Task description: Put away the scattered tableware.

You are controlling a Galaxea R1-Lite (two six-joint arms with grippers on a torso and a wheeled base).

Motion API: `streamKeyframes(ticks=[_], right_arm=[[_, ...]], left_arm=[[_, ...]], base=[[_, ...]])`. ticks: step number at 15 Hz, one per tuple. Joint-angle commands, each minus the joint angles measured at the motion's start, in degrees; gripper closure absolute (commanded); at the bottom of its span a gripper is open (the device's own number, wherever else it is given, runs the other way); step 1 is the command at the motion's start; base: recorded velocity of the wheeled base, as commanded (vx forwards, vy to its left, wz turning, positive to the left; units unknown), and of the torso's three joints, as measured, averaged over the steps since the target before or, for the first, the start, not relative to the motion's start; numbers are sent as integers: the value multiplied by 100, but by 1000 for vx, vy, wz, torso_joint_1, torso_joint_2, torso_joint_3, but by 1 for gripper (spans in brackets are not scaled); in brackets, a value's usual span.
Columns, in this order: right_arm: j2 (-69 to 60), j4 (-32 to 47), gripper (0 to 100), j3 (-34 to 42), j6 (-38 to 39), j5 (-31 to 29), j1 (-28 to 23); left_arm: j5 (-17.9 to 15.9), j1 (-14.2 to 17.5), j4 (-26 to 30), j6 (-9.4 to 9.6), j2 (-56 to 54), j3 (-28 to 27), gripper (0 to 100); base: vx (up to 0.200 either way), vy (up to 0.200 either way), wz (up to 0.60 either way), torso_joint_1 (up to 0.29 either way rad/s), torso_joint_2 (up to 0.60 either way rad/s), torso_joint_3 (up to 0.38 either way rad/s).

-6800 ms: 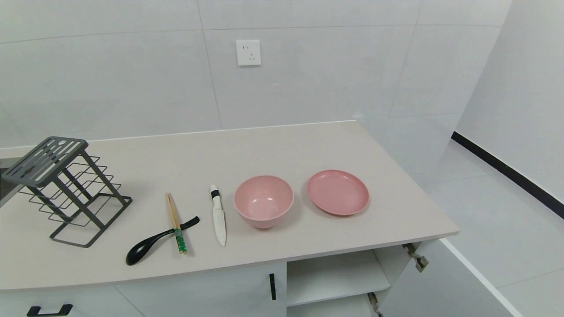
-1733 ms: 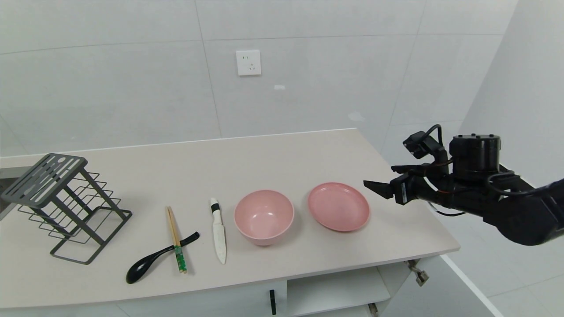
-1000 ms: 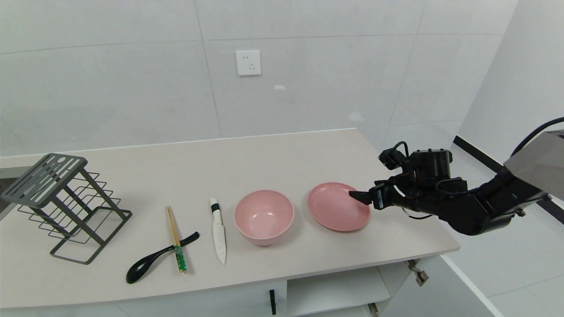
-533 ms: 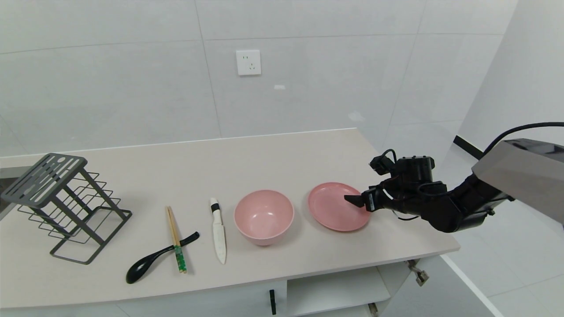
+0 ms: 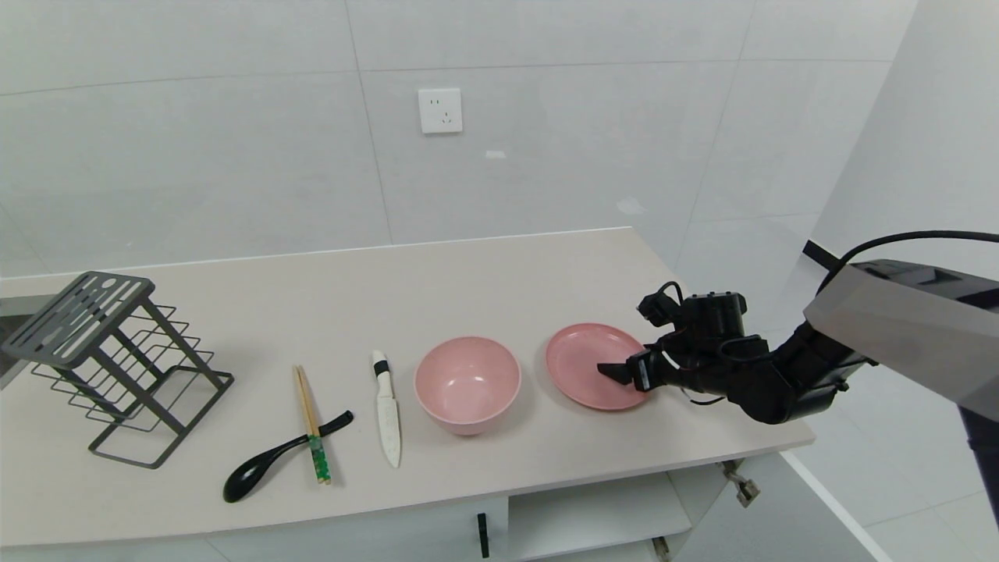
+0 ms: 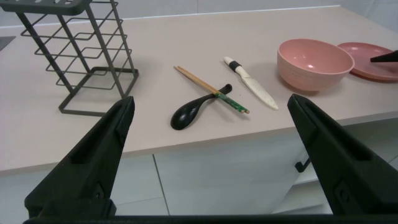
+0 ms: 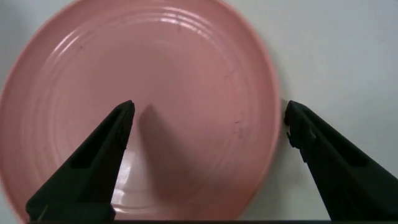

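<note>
A pink plate [image 5: 593,361] [image 7: 155,118] lies on the counter's right part, with a pink bowl [image 5: 467,381] to its left. My right gripper [image 5: 622,368] [image 7: 209,112] hangs open just over the plate's right rim, one finger above the plate's inside, the other past its edge. Farther left lie a white knife [image 5: 387,407], wooden chopsticks [image 5: 311,417] and a black spoon [image 5: 269,454] crossing under them. My left gripper [image 6: 211,102] is open and holds nothing, in front of the counter's front edge.
A grey wire rack [image 5: 109,359] [image 6: 78,53] stands at the counter's left end. Below the counter [image 5: 484,281], an open cabinet [image 5: 593,499] shows a white shelf, its door swung out to the right. The counter ends just right of the plate.
My right arm came in from the right and moved left and down, until its open fingers hang over the plate's rim. The tableware has not moved.
</note>
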Motion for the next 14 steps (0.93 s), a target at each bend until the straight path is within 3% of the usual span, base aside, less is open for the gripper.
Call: streamKeyframes(ticks=[1,3,4,11,14], right_arm=[[-52,19,0,236,-1,6,168],[-43,-157,0,350,-1,-3,221],[-34,-210,100,341,-1,-3,203],[10,-227,100,359,25,-504,45],[-43,-464,100,412,25,-451,-69]], left_arm=[[0,0,-2,-1,-2,0,0],[0,0,-2,-1,-2,0,0],[0,0,-2,-1,-2,0,0],[-17,9,-11,-27,-2,0,0],[-26,9,-11,-18,-2,0,0]], base=[[0,0,0,0,0,0],[0,0,0,0,0,0],[0,0,0,0,0,0],[0,0,0,0,0,0],[0,0,0,0,0,0]])
